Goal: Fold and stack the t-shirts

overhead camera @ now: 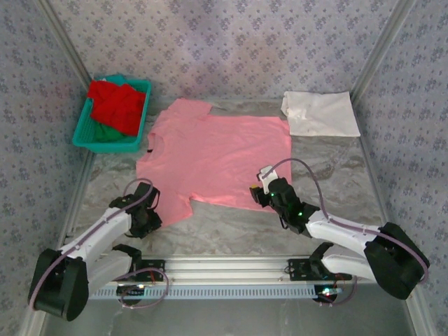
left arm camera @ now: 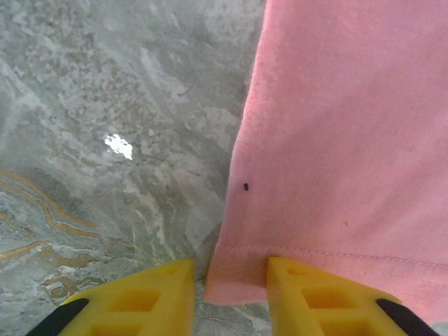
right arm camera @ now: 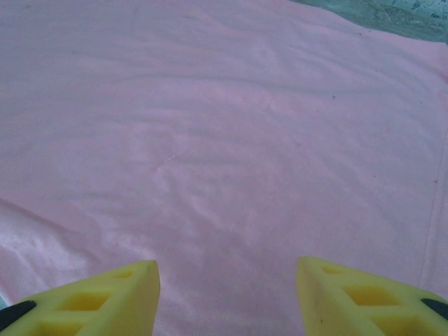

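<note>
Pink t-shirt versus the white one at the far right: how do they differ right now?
The pink t-shirt lies spread open in the middle; the white t-shirt is folded into a compact rectangle. Pink covers far more table than white. The left gripper and right gripper sit at pink's near edge; white has no gripper near it. Both lie flat on the table, outside the teal basket.

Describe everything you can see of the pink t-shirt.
The pink t-shirt is a plain, soft, light pink short-sleeved shirt, spread nearly flat with faint wrinkles on the marbled table, neck toward the teal basket. A stitched hem shows at its edge. The left gripper straddles a hemmed corner of the near sleeve; the right gripper stands open over the cloth by its near edge.
</note>
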